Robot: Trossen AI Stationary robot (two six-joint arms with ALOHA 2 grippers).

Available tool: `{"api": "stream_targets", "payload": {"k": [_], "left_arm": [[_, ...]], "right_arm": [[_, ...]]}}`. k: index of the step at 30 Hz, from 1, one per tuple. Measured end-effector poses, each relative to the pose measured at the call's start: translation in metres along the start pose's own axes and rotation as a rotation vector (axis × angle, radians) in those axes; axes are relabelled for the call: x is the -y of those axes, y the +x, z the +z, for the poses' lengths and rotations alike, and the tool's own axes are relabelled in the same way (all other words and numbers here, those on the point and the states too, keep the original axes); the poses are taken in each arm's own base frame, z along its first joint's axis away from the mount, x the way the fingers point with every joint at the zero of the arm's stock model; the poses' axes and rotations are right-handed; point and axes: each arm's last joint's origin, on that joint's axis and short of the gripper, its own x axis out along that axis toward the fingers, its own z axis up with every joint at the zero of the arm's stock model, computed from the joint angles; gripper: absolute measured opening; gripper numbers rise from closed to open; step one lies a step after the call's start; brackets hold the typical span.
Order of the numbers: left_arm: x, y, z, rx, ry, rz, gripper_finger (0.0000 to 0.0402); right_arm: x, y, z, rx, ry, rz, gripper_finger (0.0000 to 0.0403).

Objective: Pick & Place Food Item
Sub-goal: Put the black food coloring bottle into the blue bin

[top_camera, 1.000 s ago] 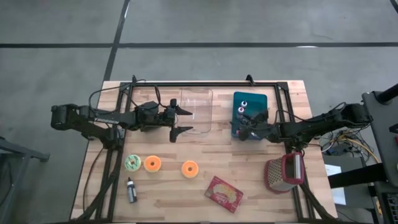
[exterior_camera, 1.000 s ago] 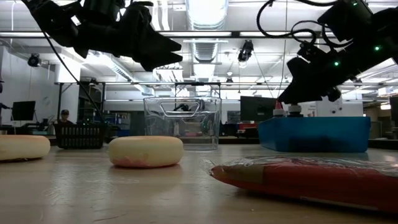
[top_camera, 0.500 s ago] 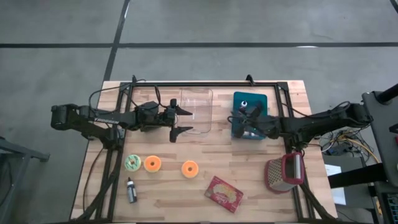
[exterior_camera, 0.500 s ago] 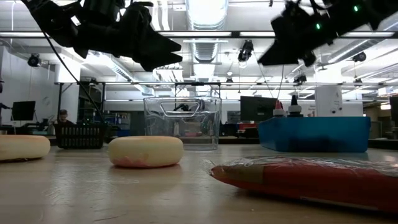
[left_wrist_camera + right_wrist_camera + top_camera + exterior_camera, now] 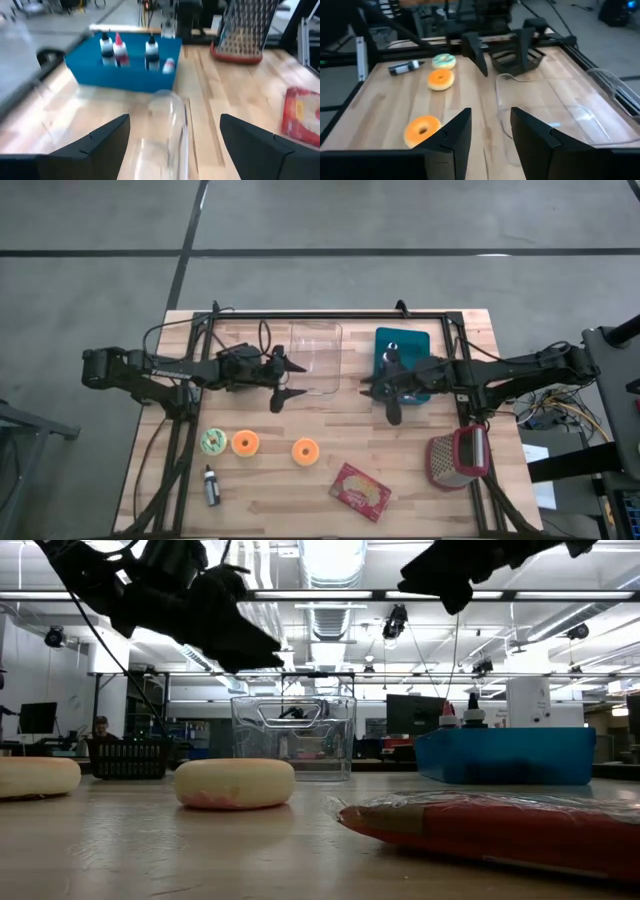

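Since one second ago, the right gripper point(image 5: 375, 393) has risen and turned, but it still hangs above the blue bin point(image 5: 415, 343), with a fingertip past its near edge. Its two fingers are apart by a small gap and hold nothing. The left gripper point(image 5: 293, 379) has turned only a little; it hangs beside the clear container point(image 5: 318, 358), with fingers spread wide and also empty.

The food items are three doughnuts. From the right gripper, the nearest orange doughnut point(image 5: 305, 451) lies ahead and below it on the desk, well apart. The second orange doughnut point(image 5: 245, 443) and the green-sprinkled doughnut point(image 5: 213, 442) lie farther, touching or almost touching each other, nearer to the left gripper.

I judge that a doughnut is light and soft, with a glaze that may be a bit slippery. It is better to take it across the ring from outside with gentle pressure, so it is not crushed.

Also on the desk are one red snack packet point(image 5: 359, 492), one grater point(image 5: 457, 457), and one small bottle point(image 5: 210, 485) lying flat. The left wrist view shows four bottles in the bin.
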Motion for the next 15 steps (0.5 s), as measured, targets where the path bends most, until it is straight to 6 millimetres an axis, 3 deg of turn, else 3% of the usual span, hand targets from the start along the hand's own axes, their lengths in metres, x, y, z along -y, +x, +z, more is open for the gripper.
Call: {"api": "stream_targets", "payload": {"k": [7, 15], "left_arm": [[0.003, -0.001, -0.011, -0.116, -0.167, -0.066, 0.0312], [0.005, -0.001, -0.012, -0.129, -0.244, -0.123, 0.0312]], "right_arm": [[0.000, 0.001, -0.003, -0.011, -0.047, 0.005, 0.0124], [0.000, 0.001, -0.004, -0.013, -0.048, 0.005, 0.0124]]}}
